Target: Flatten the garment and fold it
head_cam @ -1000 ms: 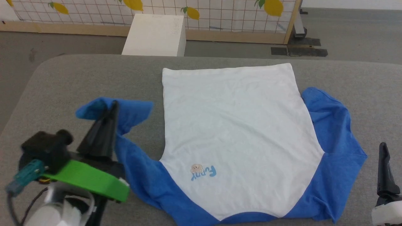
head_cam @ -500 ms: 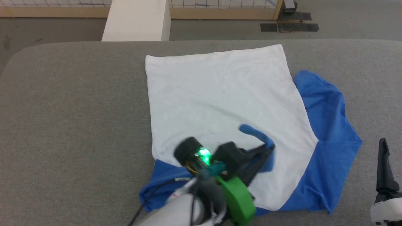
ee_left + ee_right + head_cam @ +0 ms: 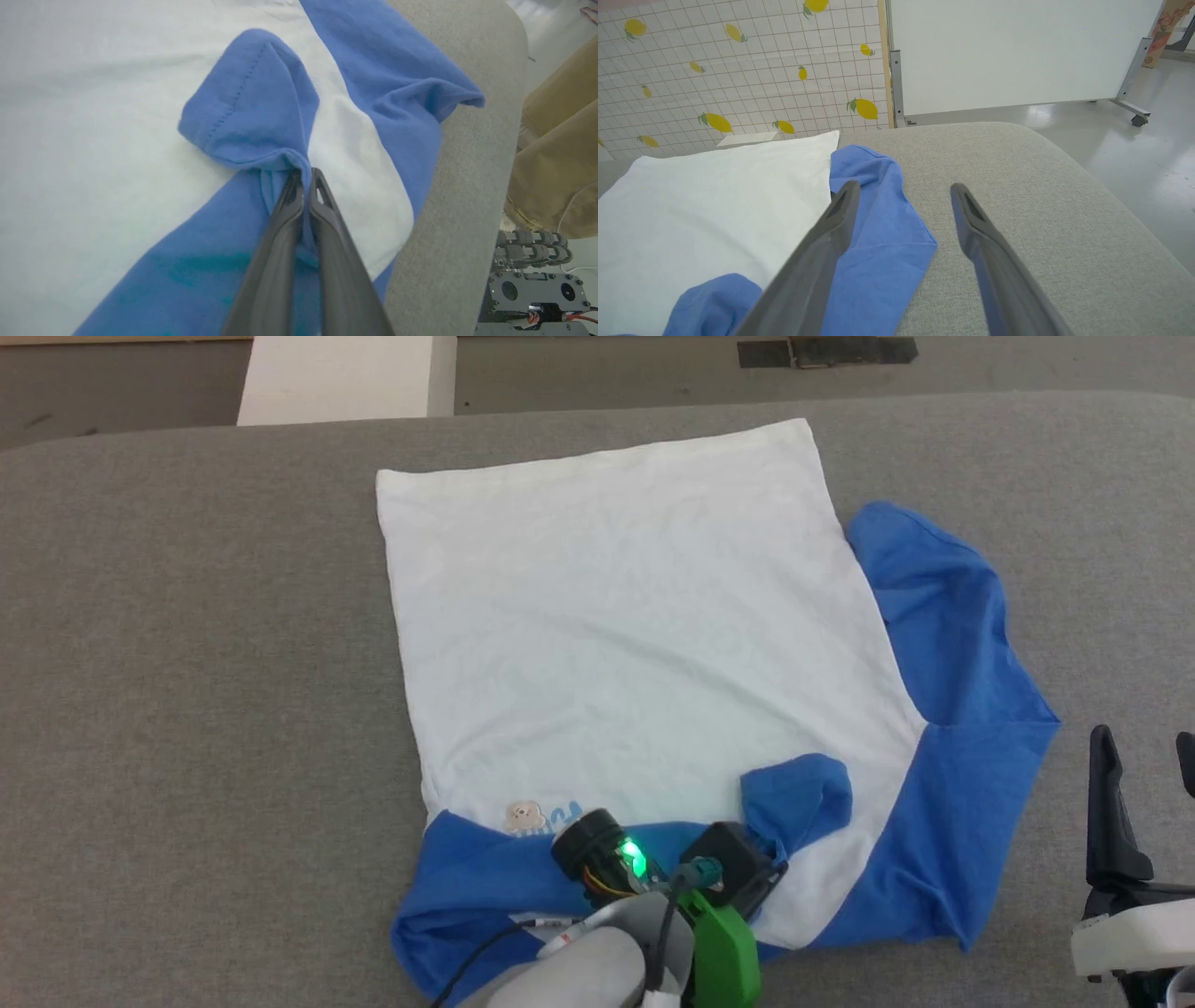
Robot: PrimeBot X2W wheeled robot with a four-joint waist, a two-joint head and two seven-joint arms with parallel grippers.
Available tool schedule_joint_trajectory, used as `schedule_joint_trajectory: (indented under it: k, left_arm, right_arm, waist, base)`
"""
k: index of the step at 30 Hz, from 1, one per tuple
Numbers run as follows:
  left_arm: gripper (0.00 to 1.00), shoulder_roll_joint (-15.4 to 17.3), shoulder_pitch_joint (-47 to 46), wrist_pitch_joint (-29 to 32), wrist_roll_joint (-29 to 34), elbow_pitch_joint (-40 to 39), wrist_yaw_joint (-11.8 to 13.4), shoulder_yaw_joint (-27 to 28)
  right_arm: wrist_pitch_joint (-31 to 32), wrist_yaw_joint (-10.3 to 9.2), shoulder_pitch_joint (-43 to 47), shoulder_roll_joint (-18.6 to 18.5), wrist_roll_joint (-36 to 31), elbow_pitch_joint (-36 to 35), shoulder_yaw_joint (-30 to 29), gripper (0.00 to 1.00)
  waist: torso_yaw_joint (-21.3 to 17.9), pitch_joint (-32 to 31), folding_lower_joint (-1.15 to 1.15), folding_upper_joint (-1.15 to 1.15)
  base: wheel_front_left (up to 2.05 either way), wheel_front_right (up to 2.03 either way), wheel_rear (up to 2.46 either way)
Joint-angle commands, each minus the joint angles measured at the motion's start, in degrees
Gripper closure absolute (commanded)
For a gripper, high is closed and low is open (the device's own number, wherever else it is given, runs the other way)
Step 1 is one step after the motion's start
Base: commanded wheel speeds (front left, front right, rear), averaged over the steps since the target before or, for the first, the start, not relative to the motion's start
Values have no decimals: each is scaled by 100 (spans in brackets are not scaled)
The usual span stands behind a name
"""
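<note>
Currently, my left gripper [image 3: 304, 173] has its jaws pressed together on a pinch of blue cloth. The cloth belongs to the left sleeve [image 3: 247, 107] of the garment [image 3: 607, 644], which bunches just ahead of the fingertips. In the head view this gripper sits at 6 o'clock, over the near edge of the shirt. The held sleeve lies across the white body, its cuff end resting at about 5 o'clock of the shirt.

My right gripper [image 3: 903, 186] has its jaws spread wide with nothing between them. It stands at 4 o'clock in the head view, over bare table [image 3: 187, 663], near the blue side of the shirt and clear of it.

The garment lies spread on the grey padded table with its white body in the middle and its straight hem toward 12 o'clock. The right sleeve [image 3: 943, 607] lies out at 3 o'clock with soft folds. A small print [image 3: 526, 817] shows at 7 o'clock of the white body, partly covered by the blue cloth.

A white box [image 3: 341, 378] stands beyond the table at 11 o'clock. In the right wrist view, a lemon-patterned screen [image 3: 714, 70] stands at 11 o'clock.
</note>
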Motion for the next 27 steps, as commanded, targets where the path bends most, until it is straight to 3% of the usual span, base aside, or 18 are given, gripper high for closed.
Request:
schedule_joint_trajectory:
  k: [1,6,12,17,20,24,27]
  left_arm:
    - [0,-46,-159,-89,-66,87,-15,-3]
    - [0,-55,-339,-505,-415,10,113,15]
    - [0,72,-360,-959,-894,-555,526,692]
    - [0,925,-41,-1188,-985,-1619,1228,1492]
    - [0,1498,378,-1312,-962,-2403,1797,2024]
    - [0,1874,1237,-1513,-1009,-3441,2501,2754]
    - [0,2018,2001,-1577,-957,-3989,2860,3260]
  right_arm:
    - [-51,-9,-95,5,30,30,8,0]
    - [-48,-9,-87,5,16,95,-79,0]
    - [-11,-9,16,5,3,95,-159,0]
    - [56,-9,173,5,21,51,-222,0]
    - [90,-9,239,5,38,15,-240,0]
    - [118,-9,284,5,64,-18,-242,0]
    - [127,-9,309,5,95,-12,-210,0]
  waist:
    - [-28,21,0,0]
    - [52,-127,0,0]
    - [246,-473,0,0]
    - [426,-690,0,0]
    - [500,-754,0,0]
    - [569,-767,0,0]
    - [594,-764,0,0]
  base:
    - [0,0,0]
    - [0,0,0]
    - [0,0,0]
    - [0,0,0]
    - [0,0,0]
    - [0,0,0]
    - [0,0,0]
